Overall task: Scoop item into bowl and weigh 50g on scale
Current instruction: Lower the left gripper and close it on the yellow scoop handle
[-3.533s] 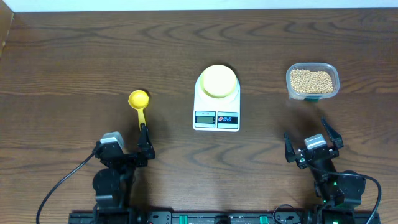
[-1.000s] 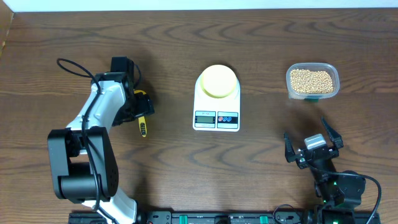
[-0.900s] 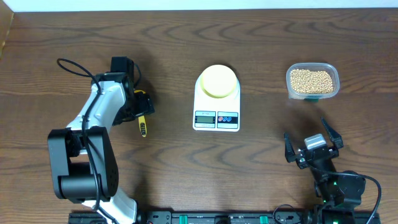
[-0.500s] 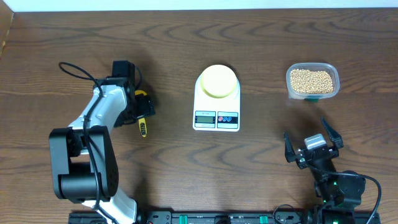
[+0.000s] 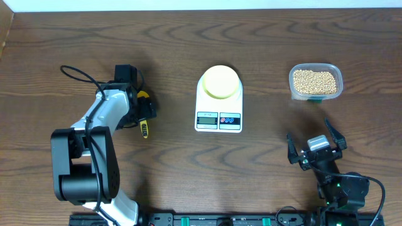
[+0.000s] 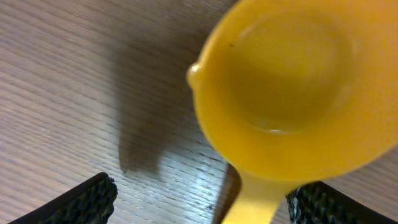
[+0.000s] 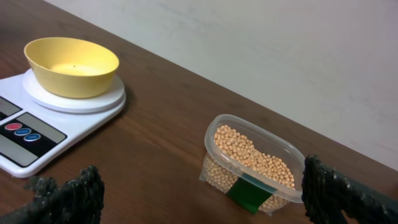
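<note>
1. The left arm (image 5: 100,119) reaches from the near left edge of the table (image 5: 63,50) to a bright yellow scoop (image 5: 144,127) that lies left of the scale.
2. The left jaws are released and spread wide. In the left wrist view one dark fingertip (image 6: 93,198) shows at each lower corner, with the neck of the scoop between them and a gap on either side.
3. The scoop's cup (image 6: 298,93) fills that view from above and is empty. Its handle points toward the near edge.
4. The right arm (image 5: 323,166) sits at the near right of the table, well apart from everything.
5. The right jaws are also released and spread wide, holding nothing, and they face the far side.
6. The scale (image 5: 218,119) stands at the middle of the table, with its display and three round buttons along the near edge.
7. The bowl (image 5: 220,81), pale yellow, sits upright on the round platform at the far end of the scale. In the right wrist view it looks empty.
8. The beans (image 5: 315,81) are all in a clear plastic tub (image 5: 338,75) at the far right, right of the scale and apart from it.
9. The tub is about half full and has a green label (image 7: 249,193) on its near side.
</note>
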`<state>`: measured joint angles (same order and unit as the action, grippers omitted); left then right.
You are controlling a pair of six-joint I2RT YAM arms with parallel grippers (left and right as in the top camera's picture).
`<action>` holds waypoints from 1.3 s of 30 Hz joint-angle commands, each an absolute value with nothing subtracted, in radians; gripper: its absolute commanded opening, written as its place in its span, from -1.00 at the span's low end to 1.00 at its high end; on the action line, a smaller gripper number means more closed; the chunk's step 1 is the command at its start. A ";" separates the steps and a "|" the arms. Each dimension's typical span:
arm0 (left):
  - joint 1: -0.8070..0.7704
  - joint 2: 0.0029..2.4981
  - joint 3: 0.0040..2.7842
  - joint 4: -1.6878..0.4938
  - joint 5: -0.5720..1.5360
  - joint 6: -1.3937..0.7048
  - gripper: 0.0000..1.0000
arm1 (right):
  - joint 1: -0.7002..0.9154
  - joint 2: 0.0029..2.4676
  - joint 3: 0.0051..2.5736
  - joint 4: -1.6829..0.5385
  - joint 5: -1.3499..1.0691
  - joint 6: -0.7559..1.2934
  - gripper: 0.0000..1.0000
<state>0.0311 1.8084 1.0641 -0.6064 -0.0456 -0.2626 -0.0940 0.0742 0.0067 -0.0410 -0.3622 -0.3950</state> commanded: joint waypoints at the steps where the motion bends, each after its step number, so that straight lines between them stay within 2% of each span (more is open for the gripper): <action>1: 0.034 1.813 1.051 -0.607 -0.101 -0.268 0.78 | -0.097 0.072 0.006 -0.046 -0.358 -0.398 0.98; 6: 0.034 1.813 1.050 -0.607 -0.095 -0.268 0.76 | -0.097 0.072 0.006 -0.046 -0.358 -0.398 0.98; 7: 0.034 1.813 1.050 -0.607 -0.084 -0.268 0.68 | -0.097 0.072 0.006 -0.046 -0.358 -0.398 0.98; 14: 0.033 1.813 1.049 -0.603 0.011 -0.267 0.58 | -0.097 0.072 0.006 -0.046 -0.358 -0.398 0.98; 20: 0.033 1.821 1.049 -0.558 0.012 -0.264 0.26 | -0.097 0.072 0.006 -0.046 -0.358 -0.398 0.98; 27: 0.030 1.873 1.049 -0.555 0.019 -0.265 0.18 | -0.097 0.072 0.006 -0.046 -0.358 -0.398 0.99; 32: 0.027 1.891 1.049 -0.549 0.019 -0.265 -0.07 | -0.097 0.072 0.006 -0.046 -0.358 -0.398 0.99; 39: 0.027 1.891 1.049 -0.540 0.074 -0.268 -0.19 | -0.097 0.072 0.006 -0.046 -0.358 -0.398 0.99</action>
<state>0.0299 1.8439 1.0649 -0.5365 0.0216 -0.2653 -0.0940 0.0742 0.0067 -0.0414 -0.3622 -0.3950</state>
